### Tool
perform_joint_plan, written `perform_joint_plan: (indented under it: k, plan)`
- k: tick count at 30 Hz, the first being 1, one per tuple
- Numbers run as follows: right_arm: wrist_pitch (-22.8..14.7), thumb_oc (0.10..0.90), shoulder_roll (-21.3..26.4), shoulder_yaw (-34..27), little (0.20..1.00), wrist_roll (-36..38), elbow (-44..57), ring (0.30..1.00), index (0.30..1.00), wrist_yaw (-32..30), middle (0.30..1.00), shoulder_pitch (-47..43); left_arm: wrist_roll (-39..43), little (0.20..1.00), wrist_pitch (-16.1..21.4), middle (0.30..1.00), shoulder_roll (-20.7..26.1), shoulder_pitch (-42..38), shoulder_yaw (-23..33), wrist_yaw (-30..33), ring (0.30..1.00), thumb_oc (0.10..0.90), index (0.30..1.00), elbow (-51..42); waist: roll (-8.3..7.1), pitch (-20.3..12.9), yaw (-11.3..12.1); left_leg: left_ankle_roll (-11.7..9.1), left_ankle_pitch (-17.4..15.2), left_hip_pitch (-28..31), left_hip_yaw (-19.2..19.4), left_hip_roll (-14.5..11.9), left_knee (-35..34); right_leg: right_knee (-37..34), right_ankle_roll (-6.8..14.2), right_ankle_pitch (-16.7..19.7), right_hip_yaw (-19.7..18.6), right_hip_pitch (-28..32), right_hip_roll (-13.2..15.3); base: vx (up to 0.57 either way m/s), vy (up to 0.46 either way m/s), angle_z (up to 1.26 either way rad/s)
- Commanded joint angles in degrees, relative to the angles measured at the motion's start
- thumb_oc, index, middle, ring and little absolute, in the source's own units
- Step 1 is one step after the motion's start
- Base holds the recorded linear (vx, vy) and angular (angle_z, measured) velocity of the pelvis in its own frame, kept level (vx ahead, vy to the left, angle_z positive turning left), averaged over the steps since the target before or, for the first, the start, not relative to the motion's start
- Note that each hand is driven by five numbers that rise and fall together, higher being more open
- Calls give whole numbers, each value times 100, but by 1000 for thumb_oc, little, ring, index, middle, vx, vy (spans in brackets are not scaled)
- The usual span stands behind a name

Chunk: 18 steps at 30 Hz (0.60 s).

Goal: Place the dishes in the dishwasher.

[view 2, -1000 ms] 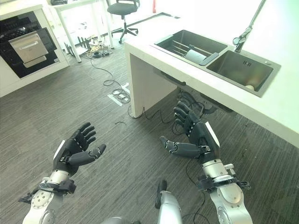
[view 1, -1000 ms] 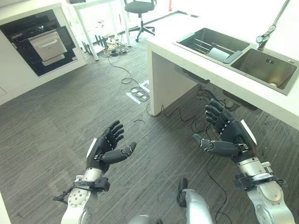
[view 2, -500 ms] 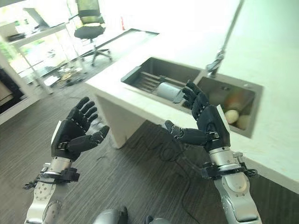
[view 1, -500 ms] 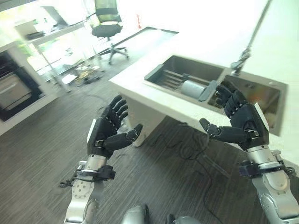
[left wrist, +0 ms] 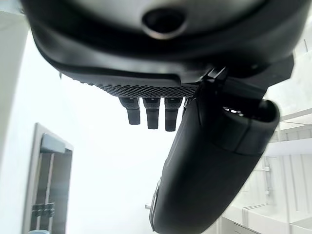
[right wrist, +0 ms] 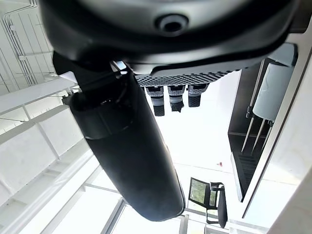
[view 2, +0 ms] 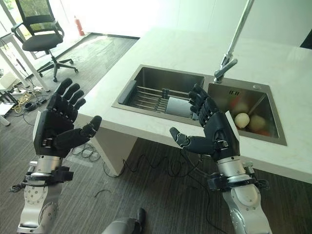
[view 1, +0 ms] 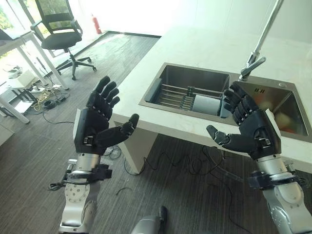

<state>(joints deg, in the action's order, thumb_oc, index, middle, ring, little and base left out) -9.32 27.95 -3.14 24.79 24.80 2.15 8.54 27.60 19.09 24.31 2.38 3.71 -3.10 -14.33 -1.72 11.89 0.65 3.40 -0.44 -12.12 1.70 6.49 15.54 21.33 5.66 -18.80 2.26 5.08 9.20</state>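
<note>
Cup (view 1: 206, 104) lying in sink rack (view 1: 176, 94)

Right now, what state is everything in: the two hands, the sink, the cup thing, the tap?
Left hand: open, raised, holding nothing.
Right hand: open, raised in front of the sink, holding nothing.
White cup: lying on its side on the rack.
Rack: sits in the left basin.
Right basin: holds round items, too unclear to name.
Tap: no water seen running.
Office chair: upright, unoccupied.
</note>
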Motion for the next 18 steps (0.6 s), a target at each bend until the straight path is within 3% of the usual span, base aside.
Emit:
perform_joint_plan:
  k: [1, 3, 4, 6, 8, 10, 12, 15, 18]
  plan:
    - [-518, 800, -158, -318, 900, -10, 260, 900, 900, -314, 900, -523, -348, 900, 548, 900, 264, -185, 27, -250, 900, 800, 900, -856, 124, -601, 20, -272, -942, 144, -572, -356, 165, -414, 222, 1229, 465, -178, -364, 195, 253, -13]
    - [-506, 800, -225, -250, 900, -52, 239, 900, 900, -334, 900, -568, -438, 900, 601, 900, 298, -214, -1, -229, 900, 800, 900, -891, 208, -563, -20, -203, -978, 247, -598, -360, 165, -356, 236, 1683, 572, -186, -422, 153, 212, -23]
    - [-504, 800, -299, -132, 900, -63, 156, 900, 900, -256, 900, -652, -625, 900, 625, 900, 314, -257, 0, -96, 900, 800, 900, -923, 273, -455, -31, -182, -1044, 400, -485, -411, 165, -47, 178, 1788, 836, -544, -377, 97, 156, -40]
    - [-562, 800, -327, -62, 900, -43, 82, 900, 900, -199, 900, -674, -675, 900, 632, 900, 356, -268, 38, -4, 900, 800, 900, -924, 284, -433, 10, -219, -1063, 428, -322, -485, 165, -328, 127, 1719, 1138, -583, -302, 69, 39, -92]
    - [-531, 800, -310, -56, 900, 96, 60, 900, 900, -127, 900, -713, -552, 900, 656, 900, 413, -252, 120, -10, 900, 800, 900, -902, 201, -406, 80, -278, -1163, 491, 36, -542, 165, -414, 136, 1408, 1426, -834, -13, 75, -98, -97]
    - [-547, 800, -301, -15, 900, 174, 26, 900, 900, -74, 900, -817, -570, 900, 694, 900, 428, -200, 156, 41, 900, 800, 900, -936, 93, -389, 100, -287, -1401, 648, 381, -556, 165, -414, 318, 1660, 1438, -1418, 458, 123, -180, -146]
    - [-529, 800, -337, 25, 900, 171, 37, 900, 900, -75, 900, -883, -637, 900, 676, 900, 404, -178, 154, 88, 900, 800, 900, -976, 64, -379, 77, -257, -1537, 764, 436, -540, 165, -414, 405, 1831, 1283, -1795, 593, 180, -223, -83]
    - [-555, 800, -338, 29, 900, 193, 80, 900, 900, -79, 900, -843, -609, 900, 679, 900, 402, -148, 159, 68, 900, 800, 900, -998, 41, -382, 15, -206, -1661, 892, 436, -545, 165, -414, 440, 1832, 1054, -1975, 539, 216, -258, -17]
    - [-494, 800, -146, 58, 900, 210, 157, 900, 900, -261, 900, -860, -385, 900, 775, 900, 400, -173, 60, 132, 900, 800, 900, -1003, -27, -519, -116, -244, -1838, 1189, 633, -743, 165, -414, 456, 1660, 1163, -2013, 382, 475, -628, 58]
